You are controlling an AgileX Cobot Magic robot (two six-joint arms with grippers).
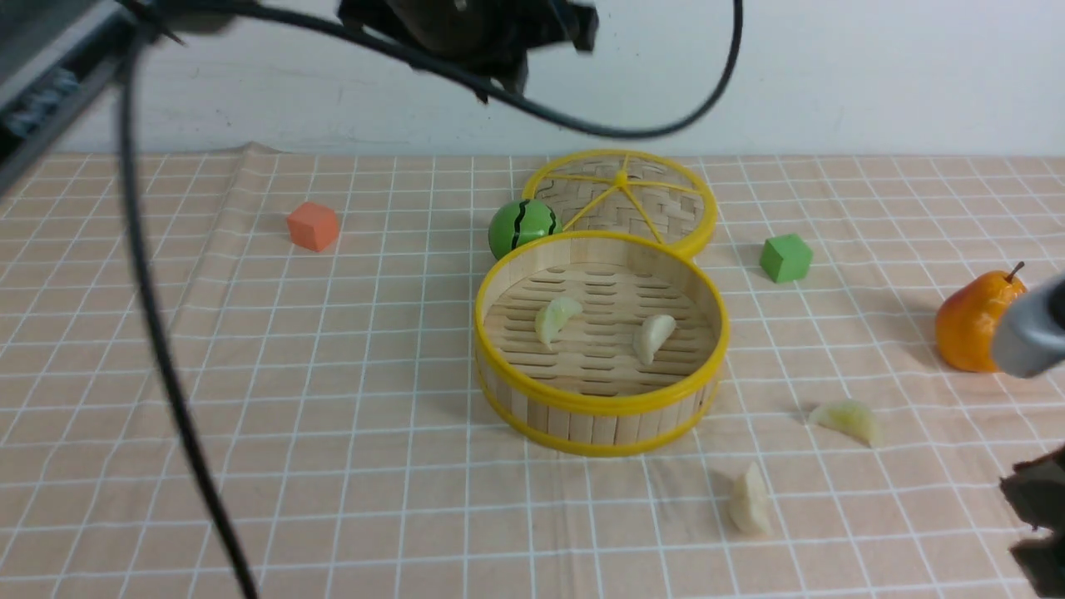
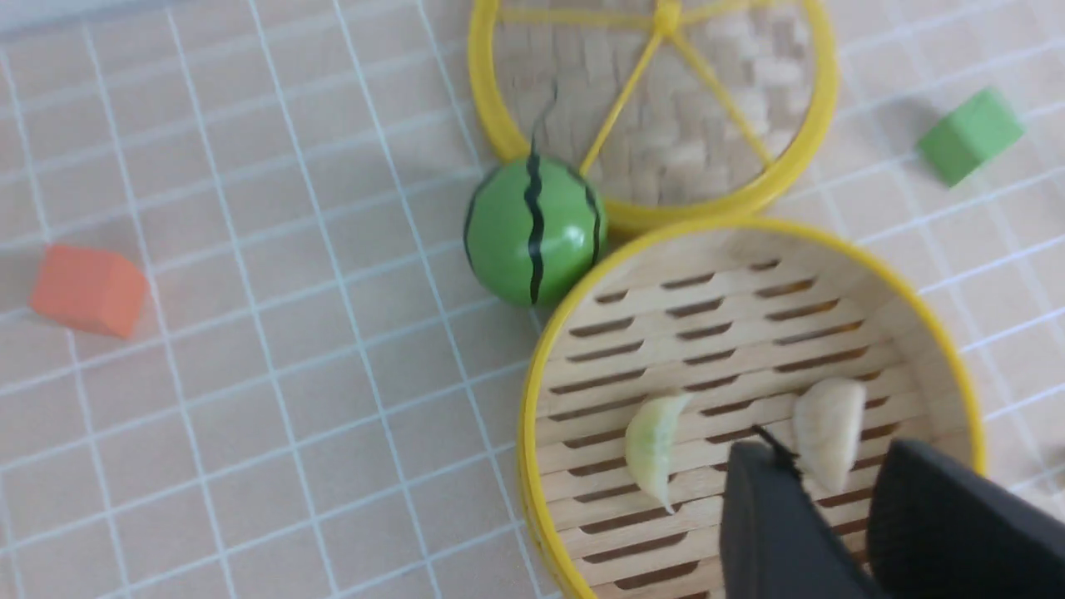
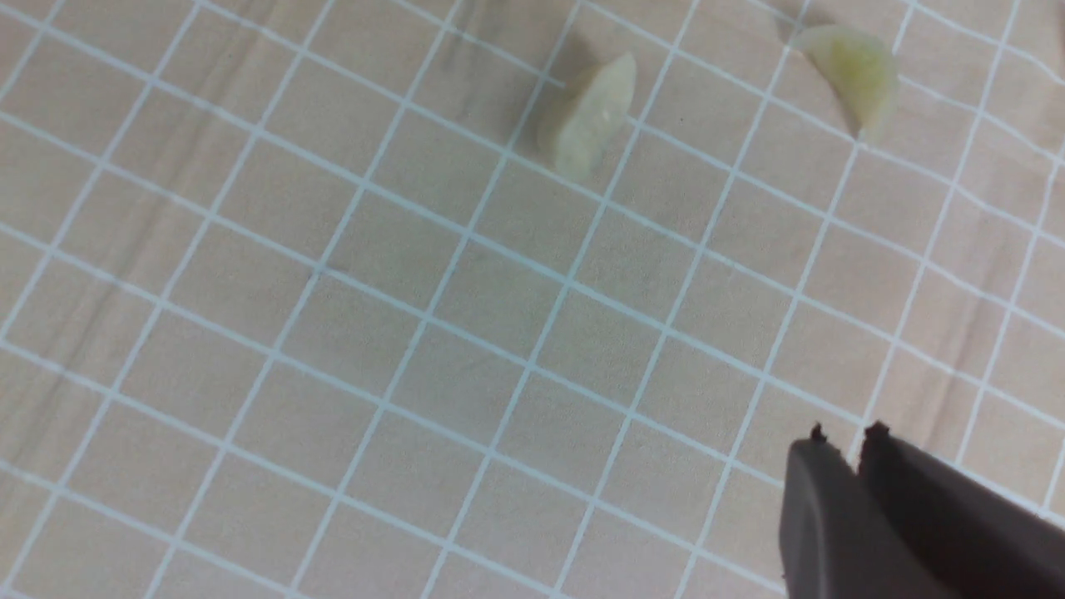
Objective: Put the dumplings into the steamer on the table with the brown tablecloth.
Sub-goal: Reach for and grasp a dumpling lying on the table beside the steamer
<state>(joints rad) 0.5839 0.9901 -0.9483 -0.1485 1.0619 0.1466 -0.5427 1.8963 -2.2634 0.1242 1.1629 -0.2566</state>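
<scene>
The steamer (image 1: 601, 398) stands mid-table on the tablecloth (image 1: 333, 374). It also shows in the left wrist view (image 2: 532, 433). Two dumplings lie on its slatted floor, a greenish one (image 1: 556, 319) (image 2: 651, 448) and a cream one (image 1: 654, 337) (image 2: 828, 428). Two more dumplings lie on the cloth to its front right, one (image 1: 847, 420) (image 3: 853, 71) farther right and one (image 1: 750, 501) (image 3: 589, 116) nearer. My left gripper (image 2: 832, 470) hangs open and empty, high above the steamer. My right gripper (image 3: 847, 437) is shut and empty above bare cloth, short of both loose dumplings.
The woven lid (image 1: 624, 200) lies flat behind the steamer, and a green watermelon ball (image 1: 522, 226) touches both. An orange cube (image 1: 314, 225) sits at the back left and a green cube (image 1: 785, 258) at the back right. An orange pear (image 1: 969, 320) stands by my right arm (image 1: 1032, 333).
</scene>
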